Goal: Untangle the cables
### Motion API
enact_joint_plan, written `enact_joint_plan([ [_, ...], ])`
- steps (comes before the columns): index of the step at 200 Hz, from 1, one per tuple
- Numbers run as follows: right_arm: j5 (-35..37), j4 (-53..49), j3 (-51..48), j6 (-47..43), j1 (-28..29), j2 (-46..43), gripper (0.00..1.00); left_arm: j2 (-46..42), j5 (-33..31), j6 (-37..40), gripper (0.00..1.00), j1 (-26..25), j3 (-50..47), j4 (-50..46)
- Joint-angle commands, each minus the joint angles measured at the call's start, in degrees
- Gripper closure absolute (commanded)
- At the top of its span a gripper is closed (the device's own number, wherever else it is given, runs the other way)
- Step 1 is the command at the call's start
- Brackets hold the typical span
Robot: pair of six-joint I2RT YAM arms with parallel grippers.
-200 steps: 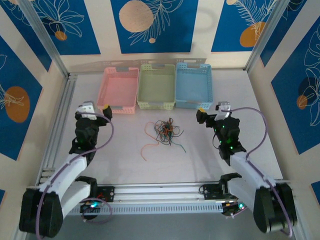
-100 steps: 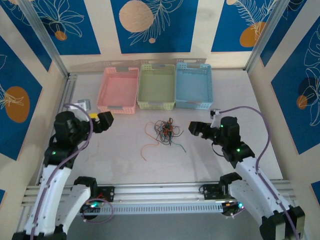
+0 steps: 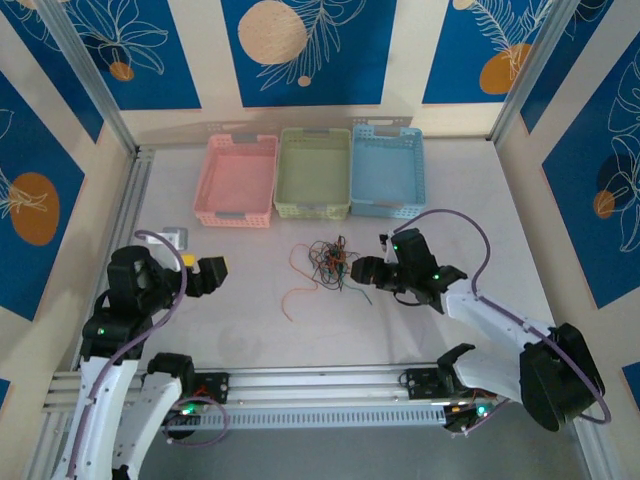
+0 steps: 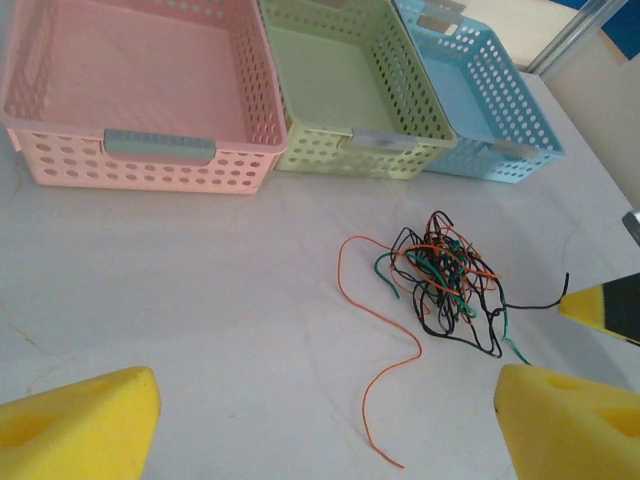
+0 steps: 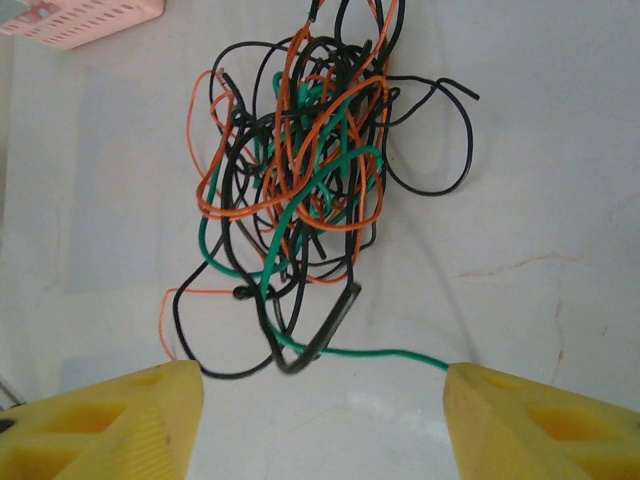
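Observation:
The cables [image 3: 331,262] lie as a small knot of black, orange and green wires on the white table, in front of the baskets. One loose orange strand [image 3: 297,291] trails toward the near left. My right gripper [image 3: 362,270] is low at the knot's right edge and open. In the right wrist view the knot [image 5: 300,190] lies just ahead of the yellow fingers [image 5: 110,420], and a green strand [image 5: 390,353] reaches the right one. My left gripper [image 3: 210,270] hovers open well left of the knot [image 4: 445,275], with nothing between its fingers [image 4: 80,425].
Pink [image 3: 238,215], green [image 3: 313,209] and blue [image 3: 388,208] baskets stand in a row at the back. A small grey camera mount sits on the left arm's wrist. The right gripper's yellow tip [image 4: 605,305] shows at the right edge of the left wrist view.
The right arm has swung left and down to the knot's edge. The left arm has drawn back toward the near left. Both pairs of jaws have narrowed somewhat.

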Motion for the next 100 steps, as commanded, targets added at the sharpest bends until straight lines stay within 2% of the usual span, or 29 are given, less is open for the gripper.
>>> enact_joint_plan([
  [1,1.84,6.36,1.32,4.12,0.43,2.02,0.40,-0.96,1.90,1.20,0.17,0.39,-0.26,-0.27],
  [35,2.14,7.54,1.77,5.95,0.91,4.37,0.49,-0.44,2.71,1.33,0.21,0.44,-0.27,-0.31],
  [100,1.94,10.05,2.29,5.91,1.23,7.67,0.64,-1.06,1.61,1.22,0.21,0.41,-0.52,-0.22],
])
